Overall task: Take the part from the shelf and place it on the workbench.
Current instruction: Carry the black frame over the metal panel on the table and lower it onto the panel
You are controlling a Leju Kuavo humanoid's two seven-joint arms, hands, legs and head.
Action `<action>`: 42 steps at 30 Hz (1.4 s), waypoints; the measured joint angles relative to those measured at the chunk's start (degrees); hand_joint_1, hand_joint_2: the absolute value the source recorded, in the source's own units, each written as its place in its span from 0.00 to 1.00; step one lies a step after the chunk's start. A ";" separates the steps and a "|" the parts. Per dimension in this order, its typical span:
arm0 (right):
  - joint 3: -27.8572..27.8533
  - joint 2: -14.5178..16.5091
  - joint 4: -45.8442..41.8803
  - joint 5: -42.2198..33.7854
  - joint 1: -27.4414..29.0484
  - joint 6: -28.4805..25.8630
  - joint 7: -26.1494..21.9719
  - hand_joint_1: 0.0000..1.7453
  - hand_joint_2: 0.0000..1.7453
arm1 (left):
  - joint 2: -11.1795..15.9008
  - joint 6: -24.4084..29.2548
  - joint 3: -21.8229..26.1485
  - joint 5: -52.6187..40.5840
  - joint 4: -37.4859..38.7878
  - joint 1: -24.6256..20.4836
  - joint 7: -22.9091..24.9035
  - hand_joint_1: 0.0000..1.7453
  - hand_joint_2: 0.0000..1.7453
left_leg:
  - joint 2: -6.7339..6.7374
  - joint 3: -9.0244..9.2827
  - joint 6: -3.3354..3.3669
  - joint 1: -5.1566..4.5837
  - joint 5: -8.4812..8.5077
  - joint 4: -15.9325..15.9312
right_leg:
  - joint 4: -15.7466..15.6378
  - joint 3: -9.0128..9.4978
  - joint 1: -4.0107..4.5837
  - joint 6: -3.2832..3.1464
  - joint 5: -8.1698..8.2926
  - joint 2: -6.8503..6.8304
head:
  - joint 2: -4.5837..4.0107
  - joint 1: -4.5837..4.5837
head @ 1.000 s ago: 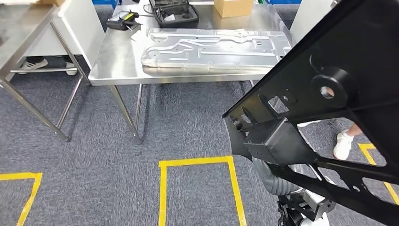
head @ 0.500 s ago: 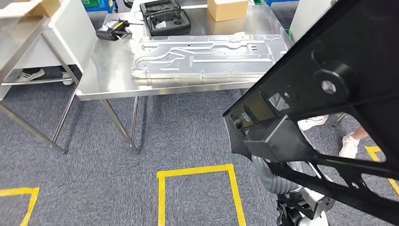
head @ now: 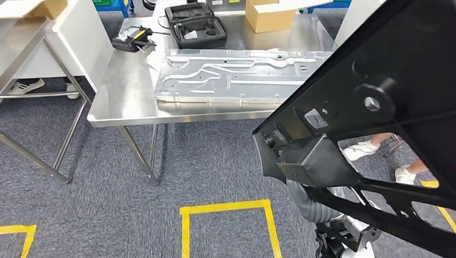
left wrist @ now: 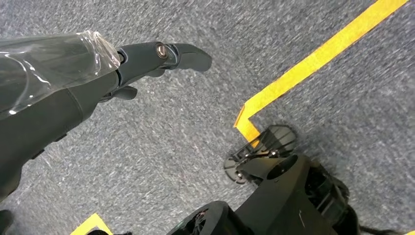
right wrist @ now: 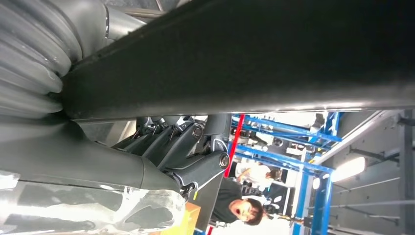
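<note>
A: Where does the large black perforated frame part [head: 387, 97] lie?
B: It fills the right side of the head view, tilted, running from the upper right corner down to the lower right edge, off the floor and apart from the desk. In the right wrist view it appears as a broad black bar [right wrist: 244, 54] across the top.

A: How does the right robot hand [right wrist: 181, 147] stand?
B: Its dark fingers [right wrist: 161, 142] are curled up against the underside of the black bar, clamped on the frame part. The grey ribbed cover of that arm [head: 314, 207] shows low in the head view, beneath the part.

A: And the left robot hand [left wrist: 147, 61]?
B: It hangs over grey carpet [left wrist: 161, 147] with its fingers stretched out and nothing held, near a strip of yellow floor tape [left wrist: 313, 61].

A: What stands in the upper centre of the head view?
B: A stainless steel desk [head: 121, 91] carrying a long silver stamped metal panel [head: 242, 75], an open black tool case [head: 196, 24], a cardboard box [head: 269, 16] and a black-and-yellow handheld device [head: 132, 38]. A person's white shoes [head: 361, 149] show at right, seen through the frame part.
</note>
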 joint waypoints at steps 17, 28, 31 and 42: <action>0.39 0.16 0.26 0.00 -0.33 0.38 -0.16 1.00 1.00 | 0.05 -0.05 0.17 0.42 0.03 -0.85 -0.17 0.00 1.00 | 0.21 -9.76 -3.11 0.24 -5.18 12.07 | -14.66 10.01 -0.05 -2.45 6.87 0.00 | 0.00 -0.33; 0.40 0.26 0.45 0.14 -0.45 0.45 -0.25 1.00 1.00 | 0.15 -0.09 0.20 0.41 0.04 -0.42 -0.10 0.00 1.00 | -0.09 -3.54 0.16 -0.03 2.47 1.03 | -0.14 3.75 0.13 0.08 0.91 0.06 | 0.00 -0.25; 0.41 0.27 0.54 0.15 -0.37 0.45 -0.25 1.00 1.00 | 0.17 -0.09 0.20 0.41 0.04 -0.11 0.02 0.00 1.00 | -0.23 -1.06 0.18 -0.12 0.42 1.02 | -0.84 0.53 0.15 0.12 1.02 0.04 | 0.00 -0.24; 0.44 0.44 0.67 0.26 -0.57 0.57 -0.30 1.00 1.00 | 0.21 -0.01 0.13 0.42 0.04 -0.29 0.10 0.00 1.00 | -0.14 -3.35 -2.76 0.05 -4.95 12.54 | -14.67 6.44 0.31 -3.10 9.77 -0.01 | 0.00 -0.54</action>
